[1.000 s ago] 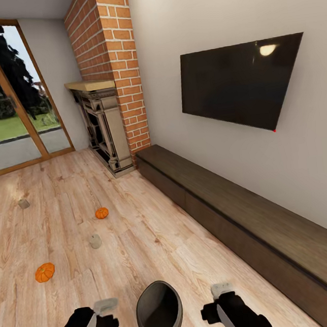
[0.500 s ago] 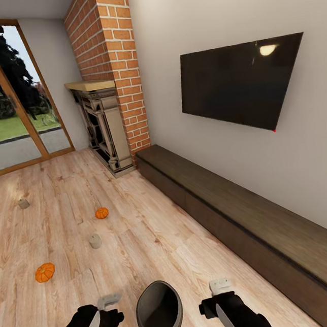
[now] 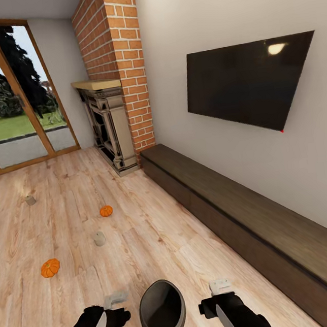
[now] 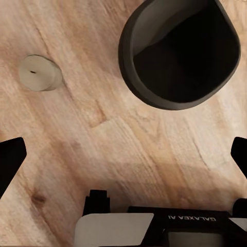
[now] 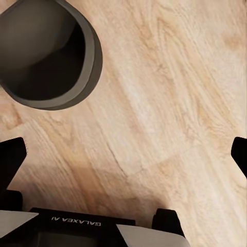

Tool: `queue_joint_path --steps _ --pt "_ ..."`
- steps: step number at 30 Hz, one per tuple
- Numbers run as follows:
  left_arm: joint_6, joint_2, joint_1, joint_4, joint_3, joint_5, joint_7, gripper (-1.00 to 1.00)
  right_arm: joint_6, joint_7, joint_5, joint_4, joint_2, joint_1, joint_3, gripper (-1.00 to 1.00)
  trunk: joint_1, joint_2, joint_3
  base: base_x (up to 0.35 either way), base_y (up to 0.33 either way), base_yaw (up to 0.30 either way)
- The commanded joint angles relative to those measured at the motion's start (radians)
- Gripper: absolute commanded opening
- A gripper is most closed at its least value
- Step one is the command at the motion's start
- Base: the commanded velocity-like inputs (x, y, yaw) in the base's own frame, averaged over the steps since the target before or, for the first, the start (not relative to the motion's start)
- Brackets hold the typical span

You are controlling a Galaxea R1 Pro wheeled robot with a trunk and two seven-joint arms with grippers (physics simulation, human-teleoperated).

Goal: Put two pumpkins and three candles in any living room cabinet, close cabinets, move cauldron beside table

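**Ana:** On the plank floor (image 3: 156, 226) right in front of the robot sits the cauldron (image 3: 162, 311), between the left gripper (image 3: 114, 299) and the right gripper (image 3: 221, 285). Neither touches it.

**Ben:** And the fingers?

**Ana:** Both wrist views show the dark fingertips far out at opposite edges with bare floor between them, so both pairs look spread wide, holding nothing.

**Ben:** Where is everything else?

**Ana:** Two pumpkins lie well apart on the floor to the left, one nearer (image 3: 50, 268) and one farther (image 3: 106, 211). One candle (image 3: 99, 238) stands between them, another (image 3: 30, 200) is off toward the glazed doors (image 3: 20, 119). A third candle (image 4: 39, 73) shows in the left wrist view, near the cauldron. The long dark cabinet (image 3: 253, 224) runs along the wall under the television (image 3: 248, 84), its fronts apparently shut.

**Ben:** What could go wrong?

**Ana:** The candle by the left arm is small and low; an arm or base move could probably knock it over or send it rolling. The cauldron is wide and smooth, so a pinch on one rim may tip it or let it slip. And the cabinet fronts have no handles, so opening one could take several tries.
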Motion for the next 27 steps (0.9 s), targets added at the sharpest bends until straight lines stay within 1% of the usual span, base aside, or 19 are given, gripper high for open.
queue_joint_path --steps 1,13,17,20,21,22,23,24,25,27 --pt "0.004 0.000 0.000 -0.001 -0.003 0.007 0.001 1.00 0.005 -0.007 -0.005 -0.002 0.000 0.000 0.005 1.00 0.000 -0.001 -0.001 0.000 0.000 0.272" --pt "0.003 -0.006 0.000 -0.001 -0.004 0.007 0.000 1.00 0.004 -0.003 -0.012 -0.002 -0.002 0.000 0.005 1.00 0.000 -0.001 -0.001 0.000 0.068 0.289" --pt "0.003 -0.007 0.001 0.000 -0.005 0.007 -0.001 1.00 0.004 -0.002 -0.013 -0.002 -0.002 0.000 0.005 1.00 0.000 -0.001 -0.001 0.052 -0.102 0.279" --pt "0.003 -0.011 0.000 0.000 -0.009 0.007 -0.001 1.00 0.001 -0.002 -0.016 -0.002 -0.001 0.000 0.006 1.00 0.000 -0.001 -0.001 0.076 -0.162 0.109" --pt "0.003 -0.025 0.000 -0.001 -0.010 0.006 0.000 1.00 0.000 -0.002 -0.020 -0.003 -0.001 0.000 0.008 1.00 0.000 -0.001 -0.001 0.031 -0.065 0.040" --pt "0.004 -0.032 0.000 -0.003 -0.011 0.005 0.000 1.00 0.002 -0.003 -0.021 -0.004 -0.001 0.000 0.011 1.00 0.000 -0.001 -0.001 0.025 -0.052 0.032" --pt "0.005 -0.051 -0.001 -0.009 -0.013 0.005 0.000 1.00 0.009 -0.004 -0.023 -0.010 0.000 -0.001 0.020 1.00 0.000 -0.001 -0.001 0.013 -0.027 0.016" --pt "0.007 -0.062 -0.003 -0.014 -0.014 0.004 -0.001 1.00 0.012 -0.005 -0.024 -0.014 0.001 -0.004 0.025 1.00 0.000 -0.001 -0.001 0.008 -0.017 0.010" --pt "0.009 -0.070 -0.006 -0.022 -0.015 0.004 0.001 1.00 0.015 -0.005 -0.025 -0.016 0.002 -0.015 0.029 1.00 0.000 -0.001 -0.001 0.005 -0.011 0.007" --pt "0.013 -0.087 -0.012 -0.055 -0.016 0.002 0.009 1.00 0.019 -0.007 -0.027 -0.016 0.007 -0.053 0.034 1.00 0.000 -0.001 -0.001 0.003 -0.006 0.004"
